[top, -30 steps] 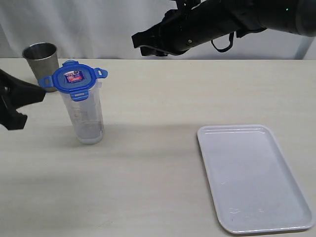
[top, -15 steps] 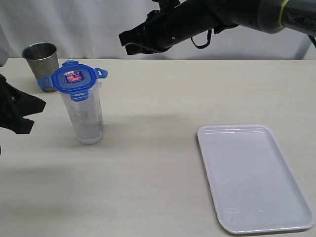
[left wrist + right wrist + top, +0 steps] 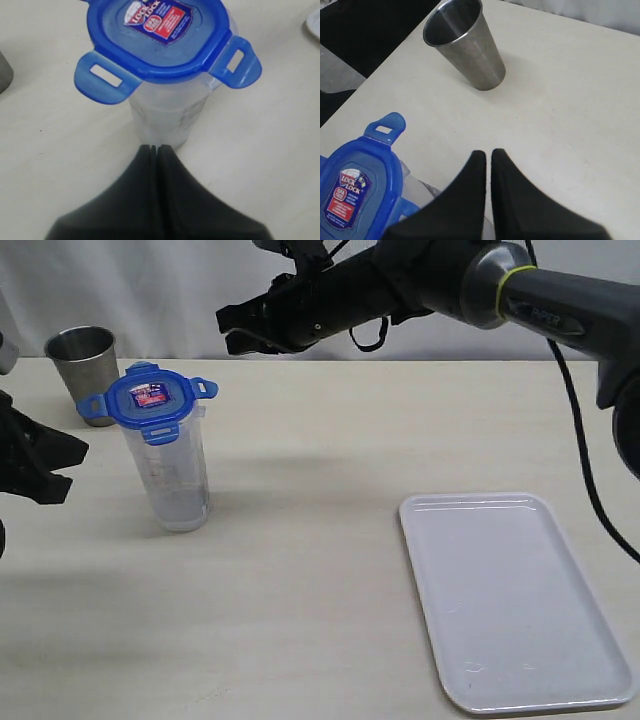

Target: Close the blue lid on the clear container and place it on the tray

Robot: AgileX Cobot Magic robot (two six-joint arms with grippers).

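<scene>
Now we line up to snap the tabs.
The blue lid (image 3: pixel 157 30) sits on the clear container (image 3: pixel 170 115), tabs flared; left gripper (image 3: pixel 156 148) and right gripper (image 3: pixel 487 152) are clenched empty, likely for pushing.

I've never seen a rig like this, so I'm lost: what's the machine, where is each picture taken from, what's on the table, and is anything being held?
A robot with two black arms. One picture looks at the whole table; the other two come from cameras on each wrist. On the table stand a clear container wearing a blue lid, a steel cup near it, and a white tray lying apart. The left gripper and right gripper are both shut and hold nothing.
</scene>
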